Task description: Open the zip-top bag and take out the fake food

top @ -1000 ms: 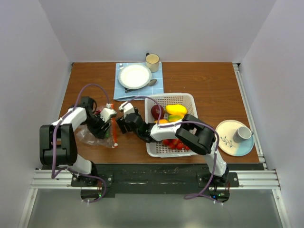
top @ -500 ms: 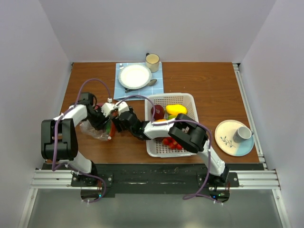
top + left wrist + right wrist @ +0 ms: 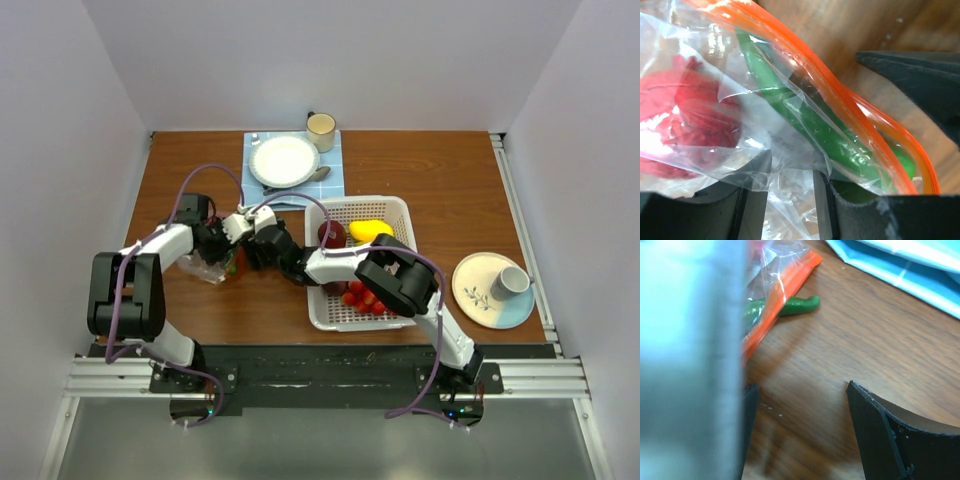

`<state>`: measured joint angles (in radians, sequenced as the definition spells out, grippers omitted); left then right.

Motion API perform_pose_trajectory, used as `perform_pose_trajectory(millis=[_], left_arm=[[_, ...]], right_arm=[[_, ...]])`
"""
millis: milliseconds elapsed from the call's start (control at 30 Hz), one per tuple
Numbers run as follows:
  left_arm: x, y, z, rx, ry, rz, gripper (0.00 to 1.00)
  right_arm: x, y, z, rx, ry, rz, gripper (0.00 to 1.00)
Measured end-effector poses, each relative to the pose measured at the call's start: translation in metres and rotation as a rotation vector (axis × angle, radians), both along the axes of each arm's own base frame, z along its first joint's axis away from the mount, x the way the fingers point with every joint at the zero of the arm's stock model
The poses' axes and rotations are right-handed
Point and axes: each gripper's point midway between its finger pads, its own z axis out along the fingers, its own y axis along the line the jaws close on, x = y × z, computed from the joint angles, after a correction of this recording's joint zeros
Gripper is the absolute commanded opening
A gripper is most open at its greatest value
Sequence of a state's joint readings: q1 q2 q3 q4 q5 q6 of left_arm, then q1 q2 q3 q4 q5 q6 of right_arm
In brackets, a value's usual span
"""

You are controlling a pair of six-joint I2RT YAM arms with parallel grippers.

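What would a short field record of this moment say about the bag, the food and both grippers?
zip-top bag: clear plastic, orange strip, left of the white basket
inside bag: green piece, red piece
in basket: yellow piece, maroon piece, small red pieces
left gripper: part open, over the bag
right gripper: open, over bare wood beside the strip

The clear zip-top bag point(image 3: 755, 150), under the left hand's parted fingers, holds red and green fake food point(image 3: 810, 124) beside its orange strip point(image 3: 840, 89).
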<state>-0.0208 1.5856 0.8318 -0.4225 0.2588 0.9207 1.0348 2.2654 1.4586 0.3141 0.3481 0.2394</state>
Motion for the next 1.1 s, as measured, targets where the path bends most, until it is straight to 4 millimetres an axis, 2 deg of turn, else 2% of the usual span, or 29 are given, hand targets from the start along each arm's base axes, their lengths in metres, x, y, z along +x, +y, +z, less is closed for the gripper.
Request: perform_pose_trajectory(millis=[200,333,467,600,800,900,1000,1100], left_arm=[[0.008,-0.004,0.003,0.005,-0.015,0.002,0.44],[0.011,-0.010,0.004,-0.024,0.004,0.010,0.44],[0.008,-0.018,0.003,-0.044,0.029,-0.009,0.44],[0.003,-0.024,0.003,-0.073,0.069,-0.016,0.43],[-0.010,-0.043,0.003,-0.169,0.128,-0.045,0.42],[-0.012,-0.045,0.003,-0.185,0.139,-0.036,0.41],[-0.016,-0.049,0.005,-0.208,0.165,-0.032,0.41],[-0.020,-0.054,0.006,-0.243,0.202,-0.027,0.36]], right_arm=[[0.004,-0.003,0.000,0.001,-0.001,-0.014,0.79],[0.002,0.002,0.002,0.036,0.009,-0.009,0.80],[-0.013,0.020,0.007,0.169,0.064,0.010,0.80],[-0.013,0.022,0.013,0.354,0.112,-0.025,0.80],[-0.026,0.017,0.018,0.506,0.189,-0.030,0.78],[-0.026,0.017,0.019,0.523,0.204,-0.035,0.75],[-0.027,0.017,0.016,0.511,0.205,-0.037,0.66],[-0.030,0.021,0.013,0.426,0.180,-0.055,0.51]])
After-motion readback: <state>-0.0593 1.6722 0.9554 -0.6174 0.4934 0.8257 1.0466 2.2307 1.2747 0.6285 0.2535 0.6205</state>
